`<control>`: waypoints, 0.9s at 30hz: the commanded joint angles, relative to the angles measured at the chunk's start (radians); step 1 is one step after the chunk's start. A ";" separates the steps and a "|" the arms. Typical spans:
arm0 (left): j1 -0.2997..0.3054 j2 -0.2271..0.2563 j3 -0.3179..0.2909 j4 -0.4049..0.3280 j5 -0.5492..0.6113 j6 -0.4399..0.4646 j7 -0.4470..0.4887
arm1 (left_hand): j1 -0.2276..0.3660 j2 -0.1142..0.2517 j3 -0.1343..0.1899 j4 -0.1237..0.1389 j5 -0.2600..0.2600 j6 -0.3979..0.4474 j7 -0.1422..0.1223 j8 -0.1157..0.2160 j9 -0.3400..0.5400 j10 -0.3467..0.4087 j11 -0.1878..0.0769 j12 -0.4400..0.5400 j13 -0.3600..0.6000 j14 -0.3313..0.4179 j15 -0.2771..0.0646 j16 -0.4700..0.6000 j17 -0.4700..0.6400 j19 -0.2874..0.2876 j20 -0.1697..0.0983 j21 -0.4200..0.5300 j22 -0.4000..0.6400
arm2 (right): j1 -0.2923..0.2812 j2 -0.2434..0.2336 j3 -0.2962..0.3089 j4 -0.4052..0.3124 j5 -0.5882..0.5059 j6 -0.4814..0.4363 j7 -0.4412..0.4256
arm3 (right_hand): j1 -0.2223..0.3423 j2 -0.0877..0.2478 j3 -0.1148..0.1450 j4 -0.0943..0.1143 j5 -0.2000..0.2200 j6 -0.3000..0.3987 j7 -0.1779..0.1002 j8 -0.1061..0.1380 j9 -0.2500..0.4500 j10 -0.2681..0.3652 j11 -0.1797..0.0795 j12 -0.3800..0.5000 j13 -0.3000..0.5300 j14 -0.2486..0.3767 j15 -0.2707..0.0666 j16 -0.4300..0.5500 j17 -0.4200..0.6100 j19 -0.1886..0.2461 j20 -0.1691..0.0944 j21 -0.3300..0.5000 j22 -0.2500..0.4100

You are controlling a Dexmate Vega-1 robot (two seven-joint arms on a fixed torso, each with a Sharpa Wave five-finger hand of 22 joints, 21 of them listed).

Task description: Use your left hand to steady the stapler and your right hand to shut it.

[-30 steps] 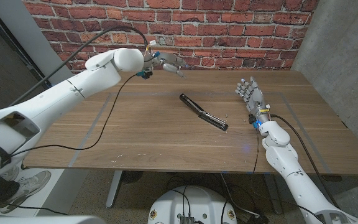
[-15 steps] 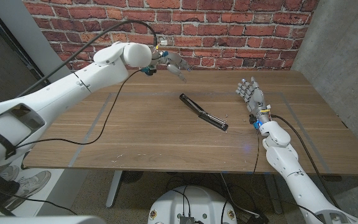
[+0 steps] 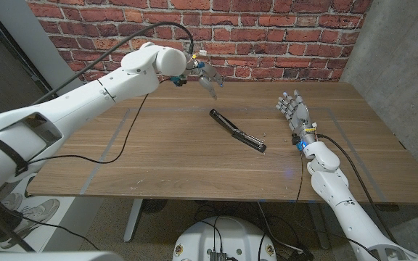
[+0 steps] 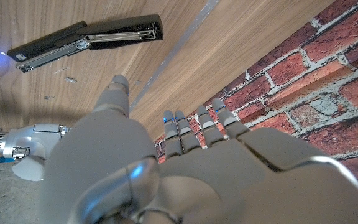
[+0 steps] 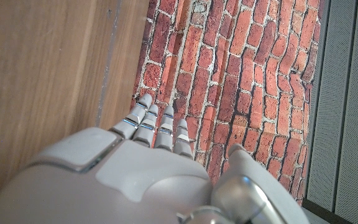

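Observation:
A black stapler point(image 3: 237, 130) lies swung wide open and flat in the middle of the wooden table point(image 3: 158, 156), its two arms in one long diagonal line; the left wrist view shows it point(image 4: 86, 40) with its metal channel exposed. My left hand point(image 3: 207, 77) hovers in the air behind the stapler, near the table's far edge, fingers spread and holding nothing point(image 4: 166, 155). My right hand point(image 3: 294, 112) stands upright to the right of the stapler, fingers extended and apart, holding nothing point(image 5: 148, 168).
A red brick wall point(image 3: 267, 36) runs behind the table. A grey panel point(image 3: 398, 58) stands at the right. A black cable point(image 3: 122, 138) from my left arm trails over the table's left half. A few loose staples point(image 4: 67, 78) lie beside the stapler.
My left hand has turned and come down a little. The right hand and the stapler have stayed still.

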State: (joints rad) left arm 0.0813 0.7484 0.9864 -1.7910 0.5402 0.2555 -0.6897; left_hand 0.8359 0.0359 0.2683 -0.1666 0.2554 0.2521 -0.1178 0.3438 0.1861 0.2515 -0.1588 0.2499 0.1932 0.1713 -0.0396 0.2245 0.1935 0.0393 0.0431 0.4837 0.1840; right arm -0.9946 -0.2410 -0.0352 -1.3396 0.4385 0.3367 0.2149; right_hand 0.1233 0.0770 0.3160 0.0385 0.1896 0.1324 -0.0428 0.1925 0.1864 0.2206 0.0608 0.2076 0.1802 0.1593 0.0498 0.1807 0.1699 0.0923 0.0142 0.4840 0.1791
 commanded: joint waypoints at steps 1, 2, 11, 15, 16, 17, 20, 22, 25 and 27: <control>-0.027 -0.032 0.054 0.022 0.106 -0.022 -0.044 | 0.016 -0.004 0.008 0.000 0.006 0.005 -0.005 -0.003 0.003 0.004 -0.005 -0.005 0.005 0.005 -0.069 0.002 0.004 0.012 -0.006 0.002 0.006 | -0.004 0.003 0.005 0.005 0.003 0.008 0.005 | 0.001 0.003 0.001 -0.004 0.001 0.005 -0.001 0.006 0.001 0.008 0.000 0.009 0.004 0.004 -0.001 0.002 0.002 0.009 -0.005 -0.002 0.004; -0.026 -0.034 0.057 0.024 0.111 -0.026 -0.043 | 0.017 -0.005 0.008 0.001 0.006 0.005 -0.007 -0.003 0.003 0.004 -0.007 -0.006 0.005 0.007 -0.070 0.002 0.004 0.014 -0.008 0.003 0.006 | -0.005 0.003 0.005 0.005 0.004 0.008 0.005 | 0.001 0.003 0.001 -0.004 0.001 0.005 -0.001 0.006 0.001 0.008 0.000 0.009 0.004 0.005 -0.001 0.002 0.002 0.009 -0.005 -0.002 0.004; -0.018 -0.050 0.079 0.037 0.164 -0.055 -0.042 | 0.022 -0.016 0.001 0.007 0.005 -0.010 -0.013 -0.015 0.004 -0.005 -0.010 -0.015 0.006 0.005 -0.071 0.000 0.008 0.017 -0.008 0.001 0.006 | -0.008 0.002 0.007 0.003 0.005 0.007 0.006 | 0.000 0.003 0.001 -0.004 0.000 0.009 0.002 0.007 0.001 0.010 0.000 0.009 0.004 0.006 0.000 0.002 0.002 0.010 -0.005 -0.004 0.004; -0.015 -0.056 0.088 0.038 0.187 -0.062 -0.053 | 0.023 -0.021 -0.002 0.009 0.005 -0.006 -0.017 -0.016 0.004 -0.002 -0.016 -0.015 0.006 0.004 -0.072 -0.001 0.009 0.016 -0.008 -0.001 0.007 | -0.009 0.003 0.008 0.002 0.005 0.008 0.006 | 0.000 0.003 0.000 -0.004 0.000 0.010 0.001 0.007 0.001 0.011 0.000 0.009 0.004 0.006 -0.001 0.002 0.002 0.011 -0.005 -0.005 0.004; -0.014 -0.057 0.091 0.038 0.194 -0.063 -0.054 | 0.024 -0.022 -0.003 0.010 0.005 -0.005 -0.017 -0.017 0.004 -0.003 -0.016 -0.016 0.006 0.003 -0.071 -0.001 0.010 0.016 -0.009 -0.001 0.007 | -0.009 0.002 0.008 0.003 0.005 0.008 0.007 | 0.000 0.003 0.000 -0.004 0.000 0.010 0.001 0.007 0.001 0.011 0.000 0.009 0.004 0.006 0.000 0.002 0.002 0.011 -0.005 -0.005 0.004; -0.014 -0.058 0.094 0.037 0.204 -0.065 -0.054 | 0.024 -0.023 -0.004 0.010 0.005 -0.003 -0.022 -0.016 0.004 -0.002 -0.017 -0.016 0.006 0.003 -0.072 -0.001 0.010 0.016 -0.010 -0.001 0.007 | -0.009 0.002 0.009 0.003 0.005 0.009 0.007 | 0.000 0.003 0.000 -0.004 0.000 0.010 0.001 0.007 0.001 0.011 0.000 0.009 0.004 0.006 -0.001 0.002 0.002 0.011 -0.005 -0.005 0.004; -0.009 -0.059 0.100 0.039 0.223 -0.072 -0.055 | 0.026 -0.024 -0.005 0.012 0.006 0.000 -0.022 -0.016 0.004 0.002 -0.020 -0.016 0.006 0.002 -0.072 -0.002 0.011 0.016 -0.009 -0.002 0.007 | -0.010 0.003 0.009 0.005 0.005 0.010 0.008 | -0.001 0.003 0.000 -0.004 0.000 0.011 0.000 0.007 0.001 0.014 0.002 0.010 0.004 0.006 0.000 0.002 0.002 0.011 -0.005 -0.006 0.004; -0.006 -0.062 0.103 0.044 0.232 -0.075 -0.058 | 0.027 -0.025 -0.006 0.013 0.006 0.004 -0.025 -0.016 0.005 0.007 -0.022 -0.015 0.007 0.001 -0.073 -0.003 0.012 0.016 -0.010 -0.002 0.007 | -0.010 0.003 0.009 0.007 0.006 0.011 0.008 | -0.001 0.003 0.000 -0.004 0.000 0.011 0.000 0.006 0.001 0.014 0.003 0.010 0.004 0.007 -0.001 0.002 0.002 0.012 -0.005 -0.006 0.004; -0.002 -0.065 0.109 0.052 0.249 -0.080 -0.059 | 0.028 -0.025 -0.007 0.014 0.007 0.005 -0.024 -0.018 0.005 0.011 -0.022 -0.015 0.007 -0.002 -0.071 -0.004 0.013 0.016 -0.009 -0.003 0.007 | -0.011 0.003 0.009 0.006 0.005 0.010 0.008 | -0.001 0.003 0.000 -0.004 0.000 0.011 0.001 0.006 0.001 0.015 0.002 0.010 0.004 0.007 0.001 0.002 0.002 0.012 -0.004 -0.007 0.004; 0.001 -0.068 0.112 0.058 0.257 -0.084 -0.060 | 0.029 -0.026 -0.008 0.016 0.007 0.006 -0.027 -0.018 0.005 0.013 -0.023 -0.015 0.007 -0.002 -0.071 -0.004 0.013 0.017 -0.010 -0.004 0.007 | -0.012 0.004 0.009 0.005 0.005 0.009 0.006 | -0.001 0.003 0.000 -0.004 0.000 0.011 0.002 0.006 0.001 0.016 0.003 0.011 0.004 0.008 0.001 0.002 0.002 0.012 -0.004 -0.008 0.004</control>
State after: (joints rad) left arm 0.0679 0.6944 1.0749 -1.7523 0.7347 0.1915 -0.7402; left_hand 0.8605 0.0184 0.2610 -0.1568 0.2553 0.2519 -0.1395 0.3290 0.1887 0.2548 -0.1779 0.2395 0.1980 0.1733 -0.0375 0.2245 0.2026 0.0499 0.0322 0.4837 0.1886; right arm -1.0032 -0.2385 -0.0272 -1.3356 0.4432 0.3452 0.2213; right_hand 0.1233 0.0770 0.3160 0.0385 0.1896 0.1322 -0.0430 0.1925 0.1863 0.2238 0.0639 0.2076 0.1802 0.1592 0.0498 0.1807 0.1698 0.0977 0.0086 0.4785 0.1791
